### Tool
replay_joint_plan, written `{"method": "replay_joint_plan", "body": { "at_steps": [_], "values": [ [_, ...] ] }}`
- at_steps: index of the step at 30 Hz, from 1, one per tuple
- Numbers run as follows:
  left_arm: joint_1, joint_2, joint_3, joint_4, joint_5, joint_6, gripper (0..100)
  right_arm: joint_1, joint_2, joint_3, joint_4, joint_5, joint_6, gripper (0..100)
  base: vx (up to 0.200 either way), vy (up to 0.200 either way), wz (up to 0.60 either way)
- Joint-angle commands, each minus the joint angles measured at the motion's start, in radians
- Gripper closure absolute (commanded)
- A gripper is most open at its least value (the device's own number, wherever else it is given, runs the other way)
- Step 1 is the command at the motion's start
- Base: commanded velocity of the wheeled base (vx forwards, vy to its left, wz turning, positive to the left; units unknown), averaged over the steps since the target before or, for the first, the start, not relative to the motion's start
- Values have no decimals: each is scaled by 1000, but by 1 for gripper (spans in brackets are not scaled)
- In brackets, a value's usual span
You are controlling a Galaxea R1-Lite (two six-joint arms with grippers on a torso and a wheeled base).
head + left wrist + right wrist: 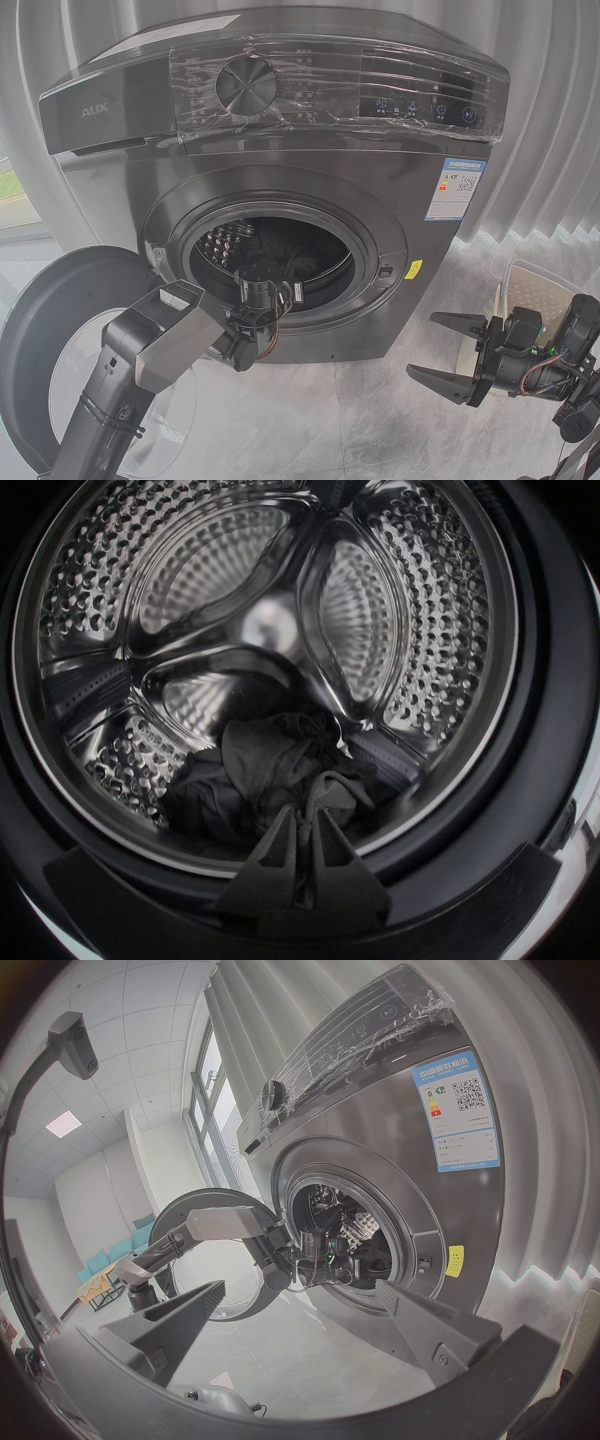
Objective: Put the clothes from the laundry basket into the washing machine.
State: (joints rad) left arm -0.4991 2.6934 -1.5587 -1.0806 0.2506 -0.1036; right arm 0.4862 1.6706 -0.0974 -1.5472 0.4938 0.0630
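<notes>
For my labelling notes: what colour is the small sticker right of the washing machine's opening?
Yellow; the head view shows the sticker best.

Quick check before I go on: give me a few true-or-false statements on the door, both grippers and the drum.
1. The washing machine door is closed. False: it is swung open.
2. The left gripper is at the drum mouth, shut on dark clothes. True.
3. The right gripper holds a garment. False: it is open and empty, near the laundry basket.
4. Dark clothes lie at the drum's bottom. True.
</notes>
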Motion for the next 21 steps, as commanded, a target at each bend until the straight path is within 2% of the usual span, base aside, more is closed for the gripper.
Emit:
{"method": "replay_joint_plan", "body": {
  "at_steps": [1,15,21],
  "values": [
    [39,0,-178,-5,44,4,100,6,1,-1,-1,0,0,0,0,0,0],
    [79,86,-405,33,55,13,100,19,-2,1,-1,0,1,0,0,0,0],
    [85,100,-441,64,55,15,100,17,-5,-1,-1,0,1,0,0,0,0]
  ]
}}
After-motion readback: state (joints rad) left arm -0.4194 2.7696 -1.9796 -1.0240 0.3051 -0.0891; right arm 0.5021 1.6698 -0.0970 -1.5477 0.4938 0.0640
